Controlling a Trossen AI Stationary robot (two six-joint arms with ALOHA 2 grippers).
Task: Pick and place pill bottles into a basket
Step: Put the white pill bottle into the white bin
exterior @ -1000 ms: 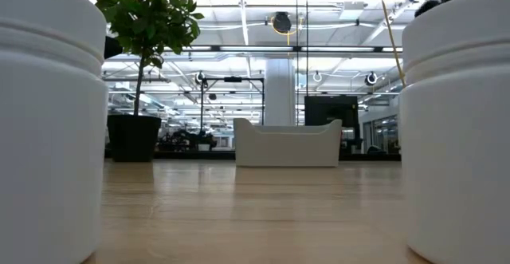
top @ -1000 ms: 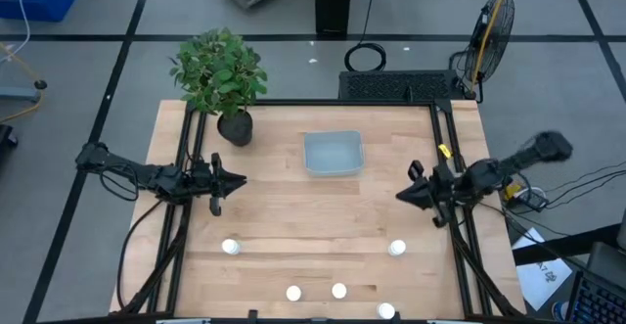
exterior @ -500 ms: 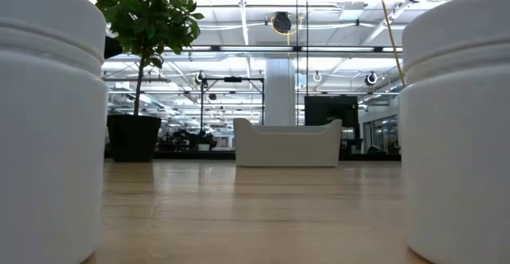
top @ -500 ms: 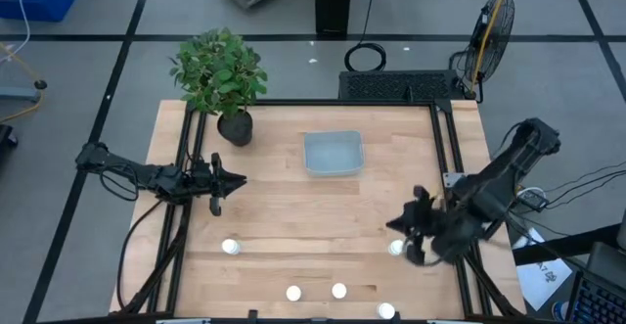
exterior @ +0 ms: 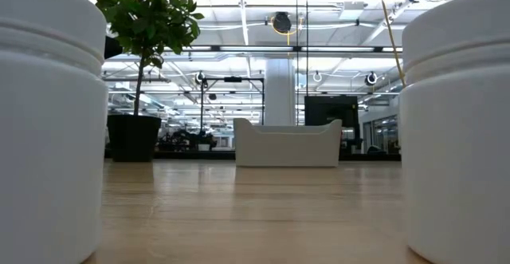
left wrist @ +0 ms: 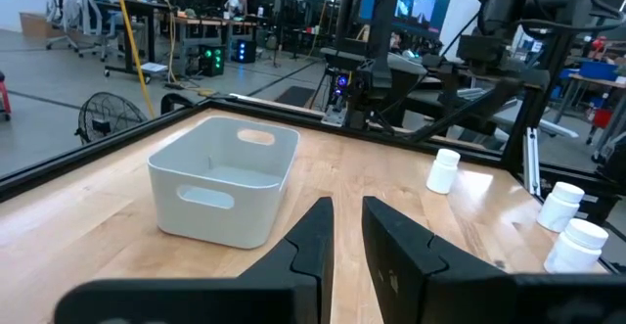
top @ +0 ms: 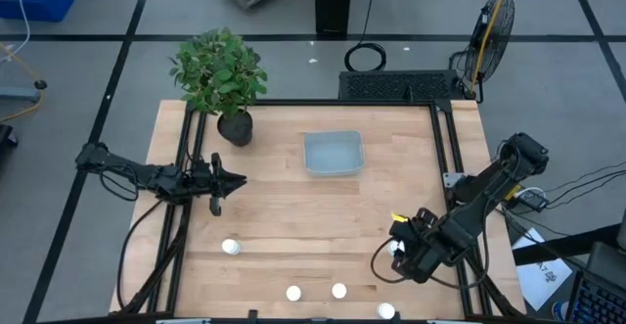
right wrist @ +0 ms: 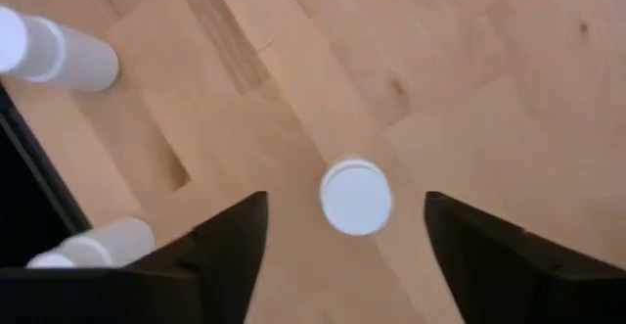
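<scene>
Wooden table (top: 293,216): right gripper (right wrist: 344,251), fingers spread, hovers over a near-right bottle (right wrist: 356,198); left gripper (left wrist: 347,228), nearly closed and empty, waits left.

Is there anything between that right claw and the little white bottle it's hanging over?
Nothing visible. In the right wrist view, the right end effector has its fingers spread wide above the small white round-capped pill bottle, which stands alone on bare wooden table. Two other white bottles stand off to one side, clear of the fingers.
</scene>
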